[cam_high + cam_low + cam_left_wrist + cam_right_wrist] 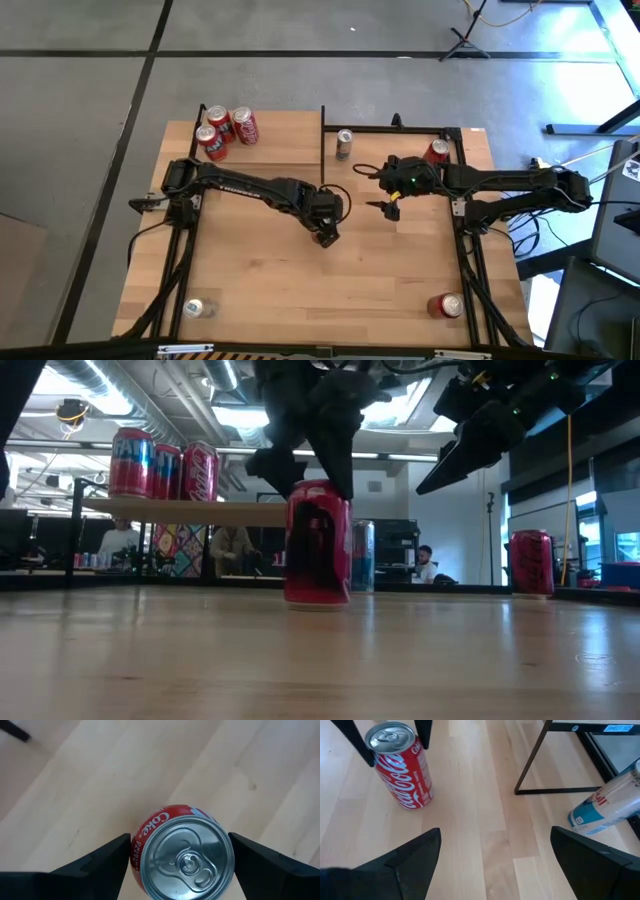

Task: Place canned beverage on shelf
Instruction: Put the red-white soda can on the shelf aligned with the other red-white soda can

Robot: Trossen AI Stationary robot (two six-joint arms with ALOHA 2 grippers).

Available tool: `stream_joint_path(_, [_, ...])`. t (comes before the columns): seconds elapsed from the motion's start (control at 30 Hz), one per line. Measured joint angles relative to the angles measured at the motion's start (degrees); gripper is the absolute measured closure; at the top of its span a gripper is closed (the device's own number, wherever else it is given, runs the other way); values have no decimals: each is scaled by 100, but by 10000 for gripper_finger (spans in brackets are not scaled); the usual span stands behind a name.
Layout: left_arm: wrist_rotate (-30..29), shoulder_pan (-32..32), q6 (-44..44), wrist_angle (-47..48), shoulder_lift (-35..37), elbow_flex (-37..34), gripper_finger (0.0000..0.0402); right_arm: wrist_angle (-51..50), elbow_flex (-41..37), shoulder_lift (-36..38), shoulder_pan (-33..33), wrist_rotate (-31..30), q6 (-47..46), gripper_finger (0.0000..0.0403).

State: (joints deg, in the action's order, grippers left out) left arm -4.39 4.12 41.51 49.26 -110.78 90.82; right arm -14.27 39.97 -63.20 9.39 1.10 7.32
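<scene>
Wooden tabletop (260,270) is lying under me from above, low down my left claw (300,470) is straddling the red can (318,543), and my wrist is showing fingers spread beside it, needing an even squeeze.

Six red cans (244,127), two silver cans (344,143) (eight in all), one shelf (200,512)

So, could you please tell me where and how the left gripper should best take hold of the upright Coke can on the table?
Grip the Coke can across its round side wall, coming straight down: it stands upright between the open fingers of the left gripper.
</scene>
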Motion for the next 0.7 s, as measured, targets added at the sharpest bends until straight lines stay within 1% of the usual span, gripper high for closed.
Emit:
stream_joint_path(0.17, [21,9,47,350,22,502,94,1,0,-4,2,2,-104,36])
stream_joint_path(0.3, [-17,0,464,539,81,941,94,-2,0,-47,1,2,-104,36])
stream_joint_path(0.43, [-231,-11,344,314,64,982,94,78,0,-166,0,2,-106,36])
stream_joint_path(0.53, [-193,-92,484,596,64,982,91,73,0,-259,1,2,-112,36])
stream_joint_path(0.6, [-141,-130,625,689,61,972,81,20,-2,-321,0,2,-128,36])
stream_joint_path(0.7, [-59,-138,741,868,61,936,49,34,-2,-343,2,0,-137,36])
